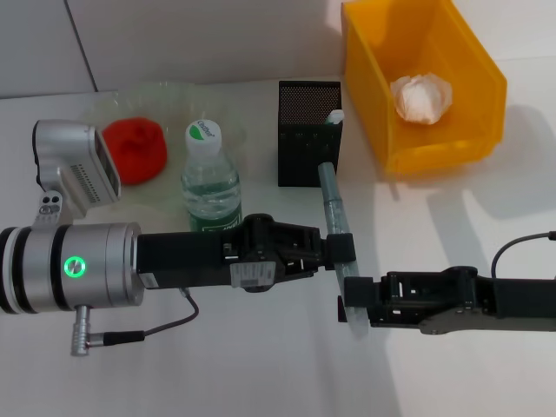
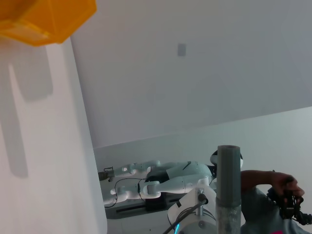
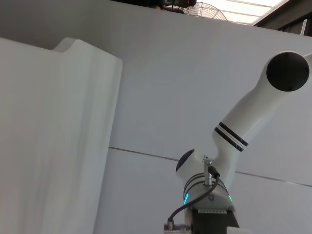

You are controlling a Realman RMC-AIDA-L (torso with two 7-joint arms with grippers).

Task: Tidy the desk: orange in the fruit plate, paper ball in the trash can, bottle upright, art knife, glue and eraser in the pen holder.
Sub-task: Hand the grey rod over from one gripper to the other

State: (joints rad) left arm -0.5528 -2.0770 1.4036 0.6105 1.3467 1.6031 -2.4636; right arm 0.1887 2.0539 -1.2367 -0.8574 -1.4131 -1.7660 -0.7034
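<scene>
The grey art knife (image 1: 331,201) is held nearly upright in front of the black mesh pen holder (image 1: 306,135), with my left gripper (image 1: 338,250) shut on its middle. Its grey end also shows in the left wrist view as the art knife (image 2: 228,185). My right gripper (image 1: 354,309) sits at the knife's lower end. The glue (image 1: 335,116) pokes its white tip out of the pen holder. The bottle (image 1: 209,181) stands upright. The orange (image 1: 136,149) lies in the fruit plate (image 1: 174,90). The paper ball (image 1: 421,96) lies in the trash can (image 1: 479,130). The eraser is out of view.
My left arm (image 1: 95,265) stretches across the white desk (image 1: 261,373) from the left, and its cable (image 1: 161,330) hangs below it. The right arm (image 1: 486,300) reaches in from the right. A corner of the trash can (image 2: 46,19) shows in the left wrist view.
</scene>
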